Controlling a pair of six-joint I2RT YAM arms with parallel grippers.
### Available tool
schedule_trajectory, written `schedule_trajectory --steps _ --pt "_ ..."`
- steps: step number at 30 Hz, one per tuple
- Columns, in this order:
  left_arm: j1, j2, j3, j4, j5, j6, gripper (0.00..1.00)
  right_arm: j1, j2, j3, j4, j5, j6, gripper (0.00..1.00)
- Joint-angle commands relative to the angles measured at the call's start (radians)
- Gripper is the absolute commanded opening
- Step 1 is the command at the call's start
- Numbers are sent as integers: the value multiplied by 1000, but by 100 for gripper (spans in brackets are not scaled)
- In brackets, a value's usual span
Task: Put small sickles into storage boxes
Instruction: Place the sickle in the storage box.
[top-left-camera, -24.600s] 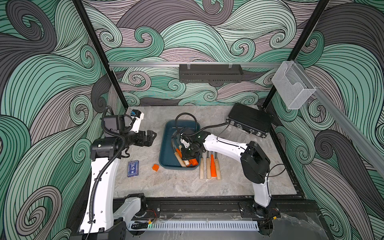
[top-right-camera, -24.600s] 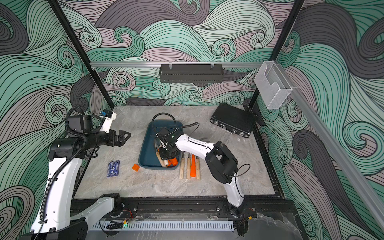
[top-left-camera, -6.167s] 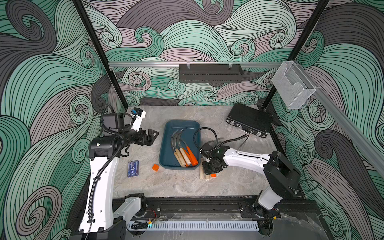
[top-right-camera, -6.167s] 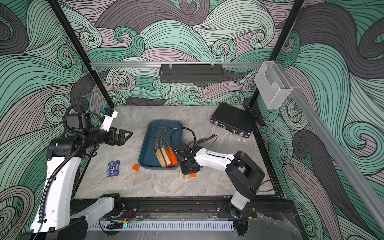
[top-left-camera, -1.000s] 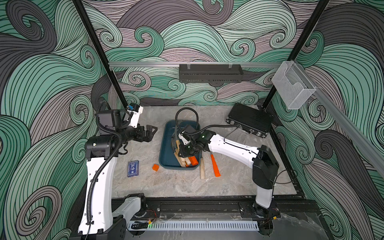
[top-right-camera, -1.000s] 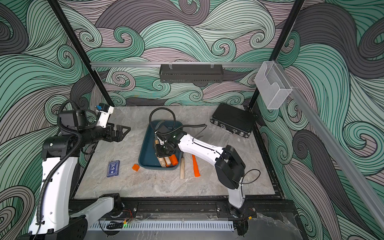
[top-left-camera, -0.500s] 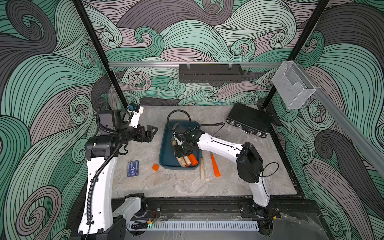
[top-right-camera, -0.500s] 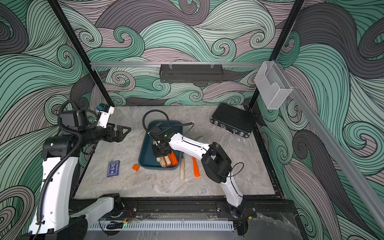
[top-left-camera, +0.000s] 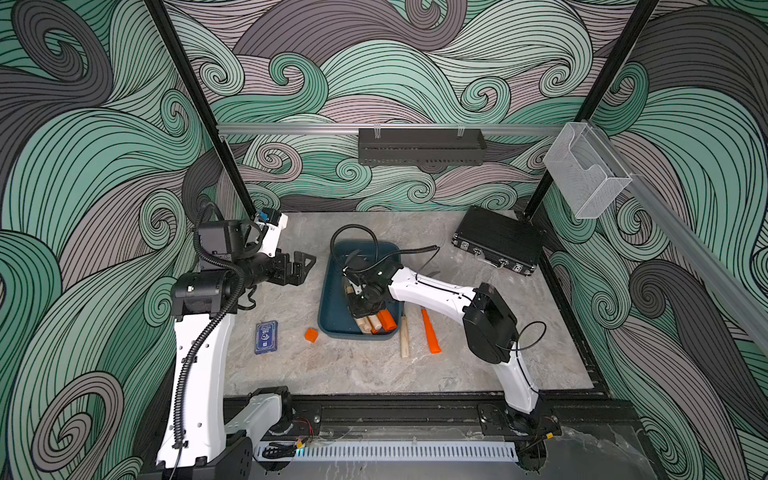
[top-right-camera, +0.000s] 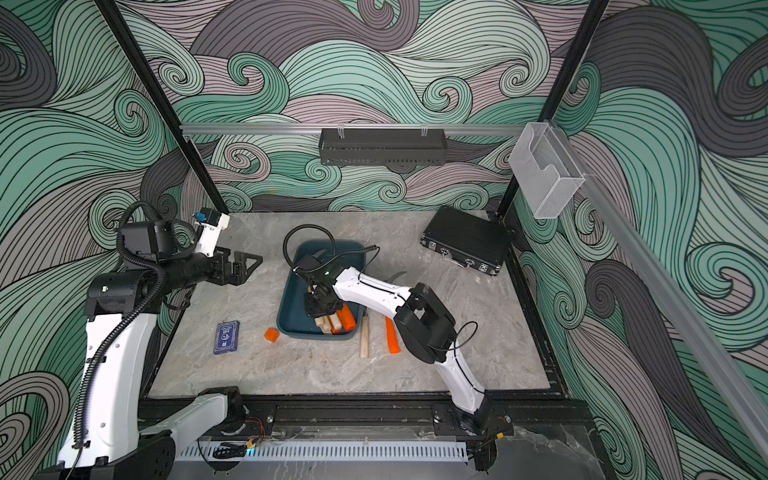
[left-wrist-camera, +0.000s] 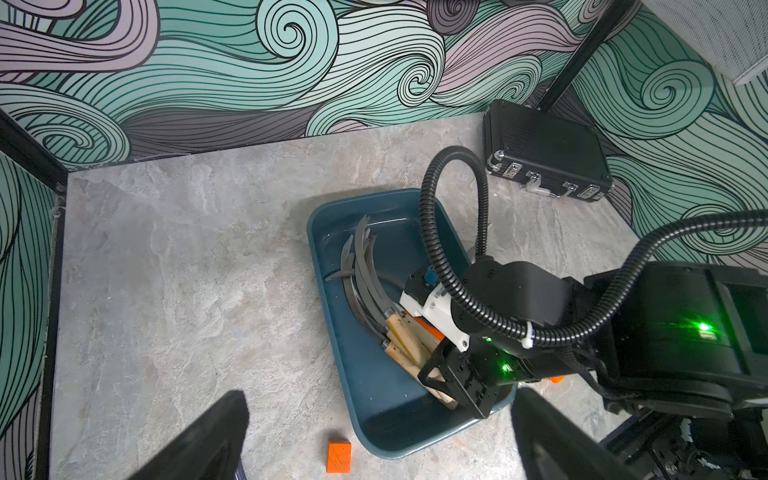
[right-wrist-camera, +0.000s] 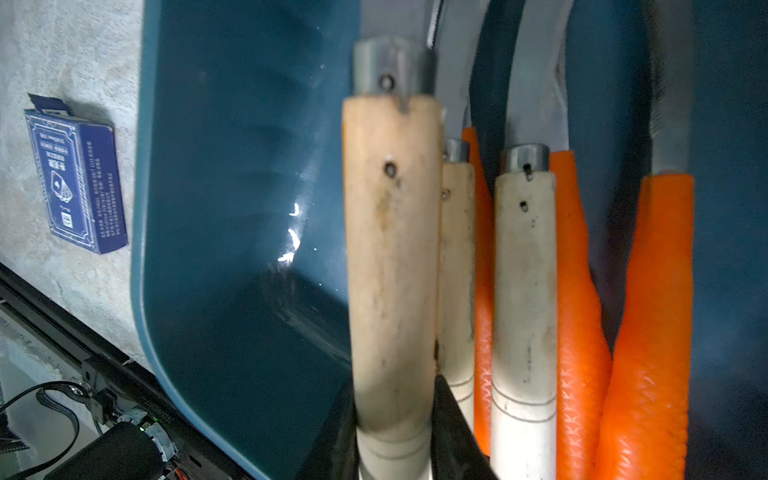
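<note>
We log the right gripper (right-wrist-camera: 392, 419) pinching a wooden-handled sickle (right-wrist-camera: 390, 249) near its butt, probably to lay it parallel to the sickles (right-wrist-camera: 582, 291) stacked beside the jaws in the tray (right-wrist-camera: 232, 291). The left gripper (top-left-camera: 302, 266) has its jaws spread and empty, well apart.

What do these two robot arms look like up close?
The left arm and right arm are slim white tubes with chunky black joints. Ribbed black hoses loop along both. The left gripper and right gripper are black, with triangular fingers.
</note>
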Motion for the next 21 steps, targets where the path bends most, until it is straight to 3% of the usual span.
schedule_trajectory --steps 1,9,21 --pt "-4 -13 0 -17 24 8 99 6 25 30 -17 21 -10 13" --pt "-3 -18 8 -28 28 14 98 15 18 26 -51 23 -3 14" --pt "-4 -13 9 -29 43 3 99 24 42 35 -84 29 0 23"
